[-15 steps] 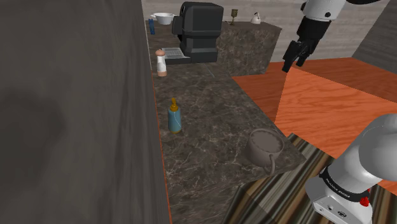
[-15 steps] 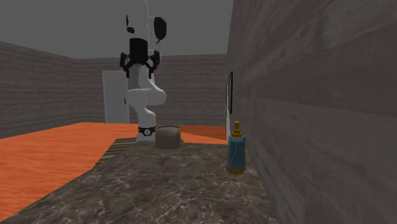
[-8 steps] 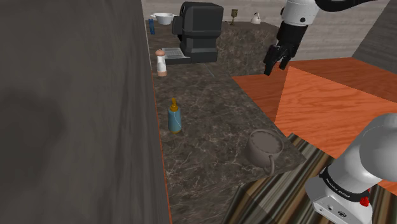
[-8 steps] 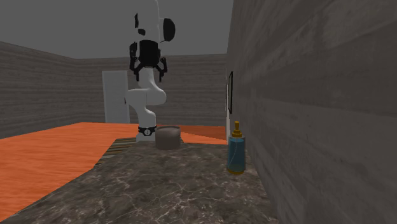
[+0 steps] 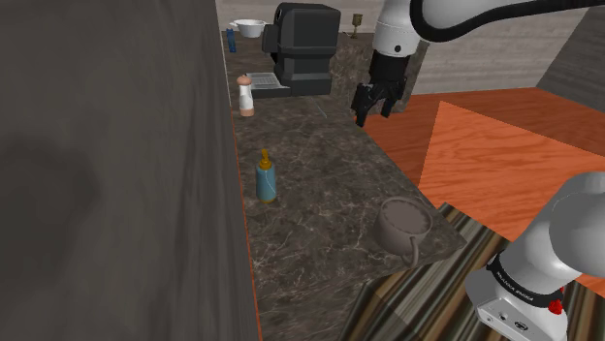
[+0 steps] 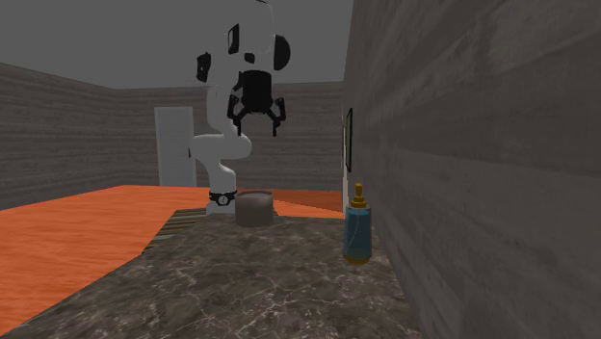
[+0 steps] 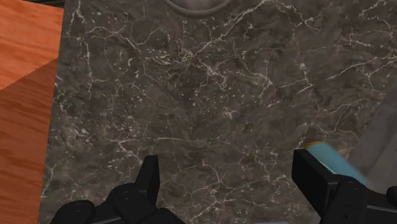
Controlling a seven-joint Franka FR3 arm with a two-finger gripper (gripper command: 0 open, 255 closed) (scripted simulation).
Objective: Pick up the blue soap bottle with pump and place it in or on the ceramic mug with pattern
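Blue soap bottle (image 5: 266,178): stands upright on dark counter (image 5: 320,160) by the wall, to the shoulder view's left of grey mug (image 5: 401,225). Gripper (image 5: 373,105): hangs above, fingers spread, empty.

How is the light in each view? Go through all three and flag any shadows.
Shoulder view: the wall carries a dark smudge, and the orange floor splits into lighter and darker wedges. Second exterior view: dim overall, the counter murky, the blue bottle legible. Wrist view: counter evenly lit, a darker patch on the floor beside its edge.
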